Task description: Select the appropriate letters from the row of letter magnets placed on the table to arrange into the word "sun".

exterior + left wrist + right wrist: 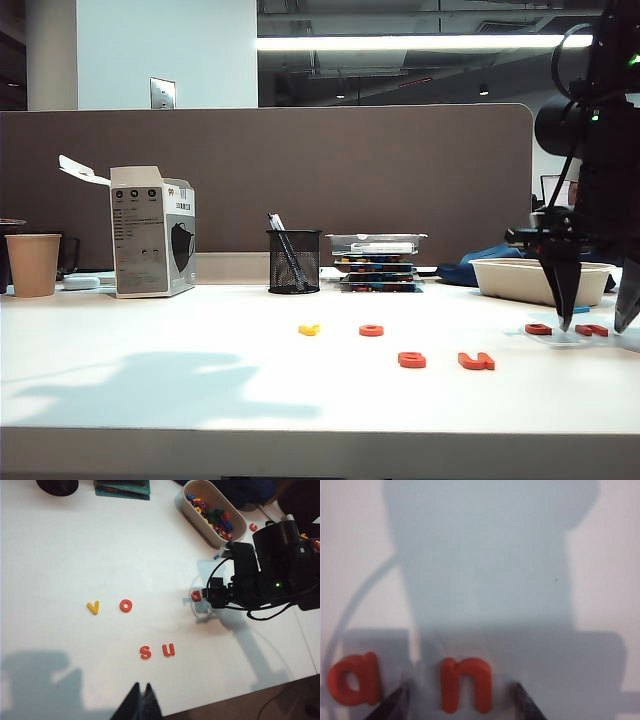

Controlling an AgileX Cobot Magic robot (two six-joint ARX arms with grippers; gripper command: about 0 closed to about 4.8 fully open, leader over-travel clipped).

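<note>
Nearest the front edge of the wide white counter (150, 400), the left gripper (141, 702) hangs idle over bare surface, its two dark fingers (133, 706) pressed together into one point and holding nothing. Just beyond it lie two small flat orange-red plastic letters, an s magnet (145, 652) and a u magnet (169, 650), side by side and not touching, which I take to be the start of the word. Further back a yellow v magnet (93, 607) and an orange-red o magnet (125, 605) sit well apart from those. Off to the right side the right gripper (460, 700) reaches down with its fingers (526, 702) spread, straddling the orange-red n magnet (465, 684), one finger on each flank and neither visibly touching it yet; an orange-red a magnet (355, 680) lies just beside, outside one finger. The n looks light, stiff and thin, lying flat with smooth moulded sides, so I judge it could skate on the slick counter or pop out of a pinch taken too high. The sensible hold seems to be low across its two outer upright strokes, squeezing evenly, while keeping clear of the neighbouring a. Furthest back stand a pale oval tub (202, 522) of mixed coloured letters and a black mesh pen cup (294, 260).
</note>
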